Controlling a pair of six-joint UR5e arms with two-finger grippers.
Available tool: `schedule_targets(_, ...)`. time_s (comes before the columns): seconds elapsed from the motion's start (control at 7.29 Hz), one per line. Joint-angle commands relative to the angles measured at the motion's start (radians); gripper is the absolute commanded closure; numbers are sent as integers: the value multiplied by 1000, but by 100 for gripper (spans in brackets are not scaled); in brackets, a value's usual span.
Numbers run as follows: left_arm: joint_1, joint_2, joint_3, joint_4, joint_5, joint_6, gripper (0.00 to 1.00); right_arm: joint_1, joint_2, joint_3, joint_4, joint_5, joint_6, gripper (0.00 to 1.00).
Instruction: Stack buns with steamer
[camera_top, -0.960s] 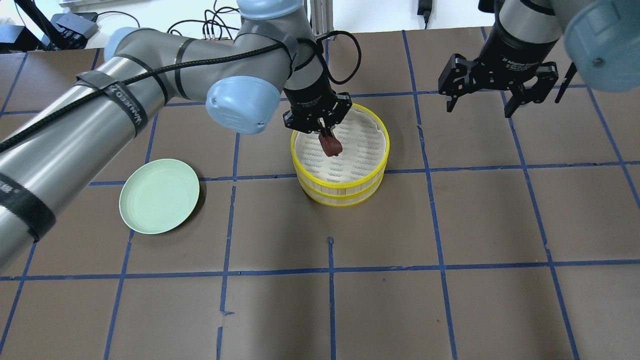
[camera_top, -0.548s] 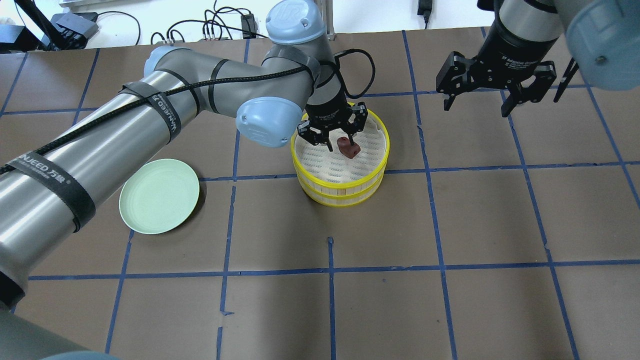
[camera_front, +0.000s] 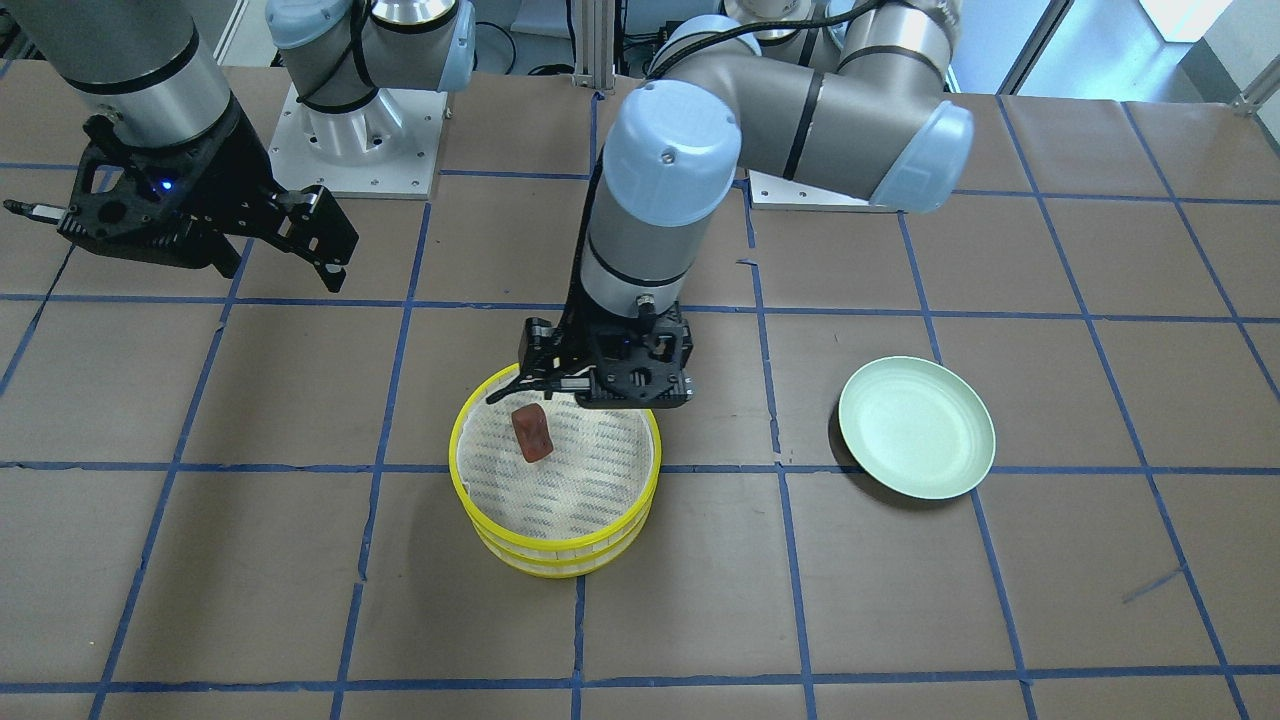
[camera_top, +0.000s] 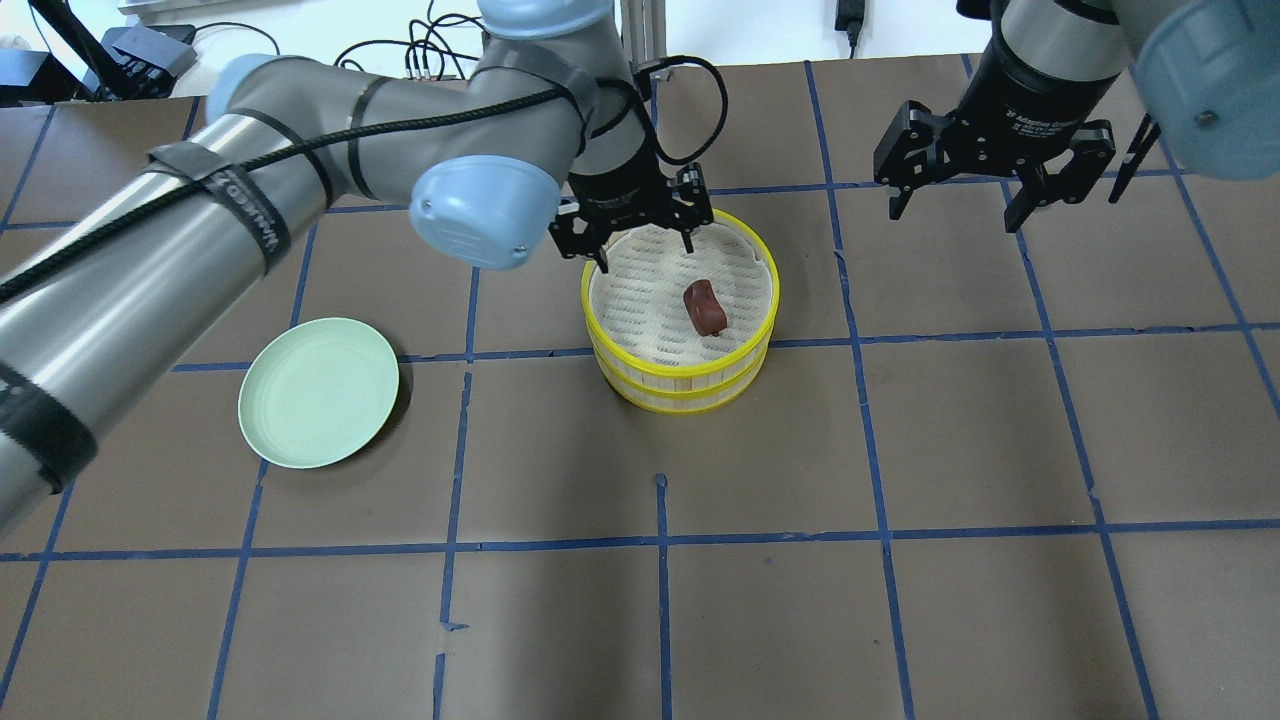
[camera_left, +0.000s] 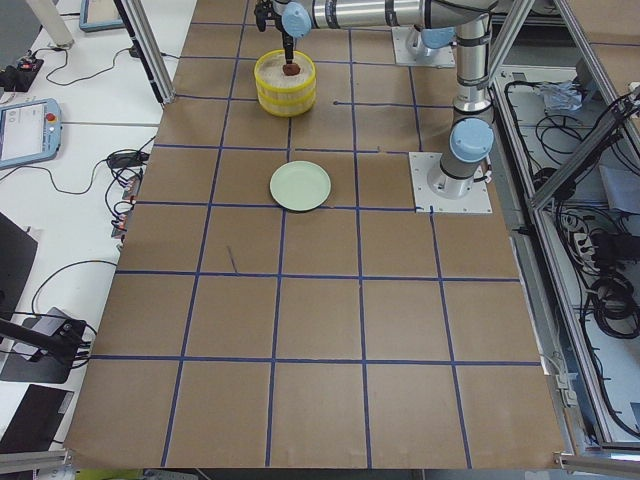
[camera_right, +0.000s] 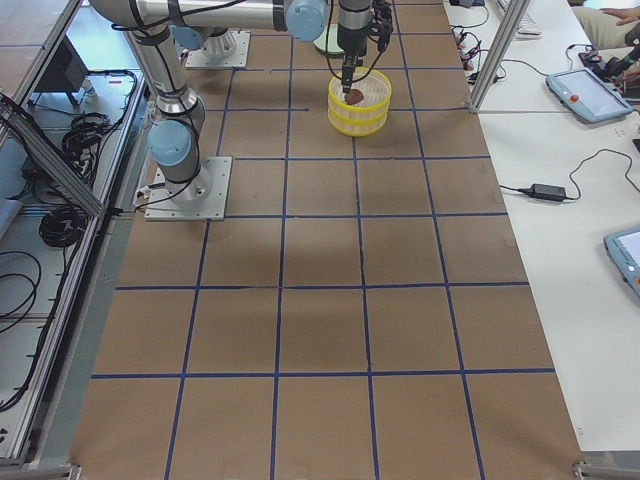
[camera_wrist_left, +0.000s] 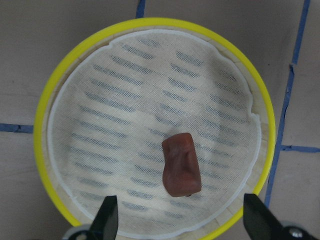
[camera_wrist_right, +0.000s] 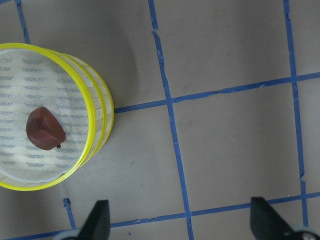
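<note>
The steamer (camera_top: 690, 372) is two yellow-rimmed tiers stacked one on the other at mid-table; it also shows in the front view (camera_front: 560, 545) and in the left wrist view (camera_wrist_left: 39, 145). The reddish-brown bun (camera_top: 706, 307) lies loose on the top tier's white mesh, right of centre, and shows in the front view (camera_front: 531, 434), the left wrist view (camera_wrist_left: 181, 165) and the right wrist view (camera_wrist_right: 45, 129). The white bun shows in no view. My left gripper (camera_top: 643, 250) is open and empty, above the steamer's far rim. My right gripper (camera_top: 955, 215) is open and empty, high at the far right.
A pale green plate (camera_top: 318, 405) lies empty on the table left of the steamer, about one grid square away; it also shows in the front view (camera_front: 916, 428). Brown table paper with blue tape lines covers the table. Cables lie beyond the far edge.
One second ago my left gripper held the reddish-brown bun over the top tier. It opened, the bun dropped onto the mesh, and the gripper stayed above the far rim. The right arm stayed put.
</note>
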Motion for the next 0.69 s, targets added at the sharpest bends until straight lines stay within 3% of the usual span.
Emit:
schedule_targets(0.0, 168, 153, 3, -213, 60, 256, 2, 9, 0, 4, 4, -2, 0, 0)
schedule_targets(0.27, 255, 274, 3, -375, 190, 337, 3, 12, -2, 4, 6, -10, 0, 0)
schedule_targets(0.55, 225, 287, -25, -406, 160, 279, 3, 17, -2, 3, 6, -10, 2, 0)
